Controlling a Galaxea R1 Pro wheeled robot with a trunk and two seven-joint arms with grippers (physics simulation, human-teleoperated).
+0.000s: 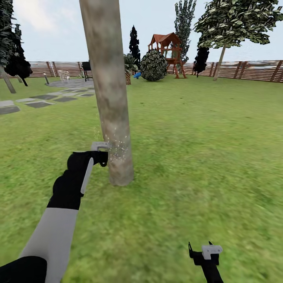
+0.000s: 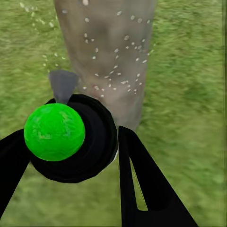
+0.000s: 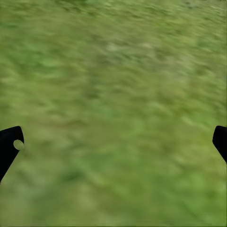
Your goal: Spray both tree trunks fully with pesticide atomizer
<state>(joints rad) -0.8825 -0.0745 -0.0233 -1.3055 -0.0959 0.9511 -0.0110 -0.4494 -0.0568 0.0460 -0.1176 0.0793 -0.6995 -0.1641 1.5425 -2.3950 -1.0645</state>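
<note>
Beside trunk [image 1: 112,102], atomizer [image 2: 71,137], green dot [image 2: 54,132]

tree trunk [image 1: 112,98]: 1 | pesticide atomizer [image 2: 71,137]: 1 | end effectors: 2

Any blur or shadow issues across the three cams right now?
Head view: tree trunk and fence sharp, lighting flat, no cast shadows on the grass. Left wrist view: atomizer crisp in the left gripper, white pesticide specks distinct on the trunk, grass behind soft. Right wrist view: grass heavily smeared, no detail; the right gripper's fingertips sit dark at the edges.
</note>
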